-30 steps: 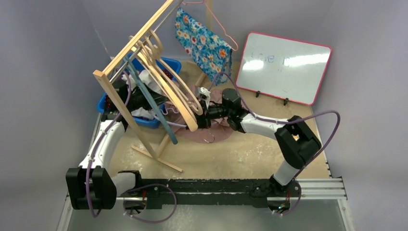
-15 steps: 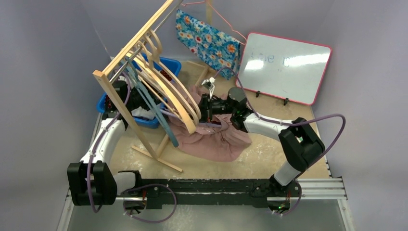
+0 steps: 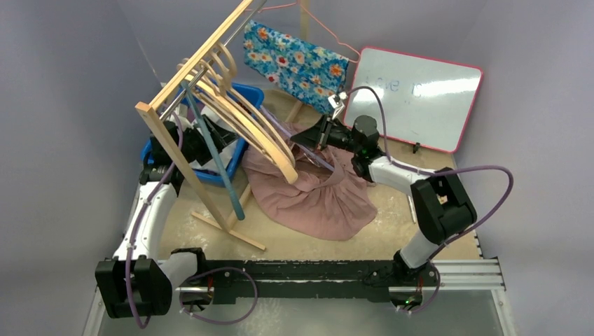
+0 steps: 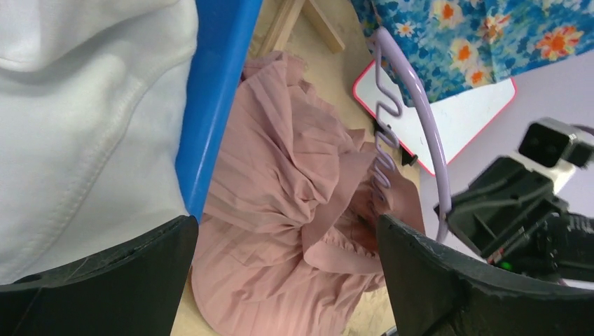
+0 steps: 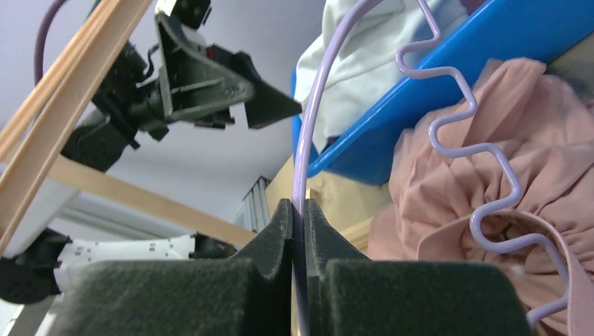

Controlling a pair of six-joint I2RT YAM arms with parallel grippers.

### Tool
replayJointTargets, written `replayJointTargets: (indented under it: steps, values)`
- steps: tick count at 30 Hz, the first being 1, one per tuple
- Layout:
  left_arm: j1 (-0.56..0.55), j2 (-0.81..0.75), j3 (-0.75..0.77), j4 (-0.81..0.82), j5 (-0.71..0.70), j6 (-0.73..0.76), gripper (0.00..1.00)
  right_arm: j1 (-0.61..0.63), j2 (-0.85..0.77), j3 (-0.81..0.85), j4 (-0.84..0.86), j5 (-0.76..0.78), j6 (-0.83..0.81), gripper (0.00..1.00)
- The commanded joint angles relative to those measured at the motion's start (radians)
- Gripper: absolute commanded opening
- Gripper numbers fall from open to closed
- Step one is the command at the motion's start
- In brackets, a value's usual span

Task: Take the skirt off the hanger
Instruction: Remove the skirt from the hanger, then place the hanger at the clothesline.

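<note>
Right gripper (image 5: 300, 210) clamped on the lilac hanger (image 5: 448, 133), left gripper (image 4: 284, 231) gaping empty by the blue bin (image 4: 217, 98): the pink skirt (image 3: 315, 196), heaped mid-table, clings by its waistband to the hanger's wavy arm, so the free jaws should pinch that band and slide it off.

Tan table (image 3: 392, 231) bears pink skirt (image 3: 322, 199), blue bin (image 3: 251, 94), wooden rack (image 3: 231, 227), whiteboard (image 3: 417, 98).

Robot lab: enclosed table (image 3: 382, 241), mounting rail (image 3: 469, 271), whiteboard (image 3: 417, 98).
</note>
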Motion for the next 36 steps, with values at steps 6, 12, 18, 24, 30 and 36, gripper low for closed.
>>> replayJointTargets:
  steps: [6, 12, 18, 24, 30, 36]
  values:
    - [-0.116, -0.035, -0.107, 0.148, 0.038, -0.032, 0.96, 0.008, 0.11, 0.129, 0.275, 0.163, 0.204, 0.0]
    - [-0.196, -0.024, -0.179, 0.252, 0.014, -0.076, 0.87, 0.007, 0.125, 0.206, 0.291, 0.178, 0.262, 0.0]
    - [-0.197, -0.037, -0.191, 0.256, 0.019, -0.059, 0.88, 0.002, 0.165, 0.294, 0.303, 0.155, 0.299, 0.0]
    - [-0.196, -0.054, -0.115, 0.078, -0.056, 0.064, 0.85, -0.019, 0.222, 0.437, 0.115, -0.051, 0.192, 0.0]
    - [-0.196, -0.039, -0.118, 0.111, -0.07, 0.029, 0.7, -0.017, 0.235, 0.402, 0.205, -0.193, 0.177, 0.0]
    - [-0.196, -0.008, -0.134, 0.254, -0.033, -0.11, 0.77, -0.004, 0.211, 0.382, -0.101, -0.26, -0.178, 0.0]
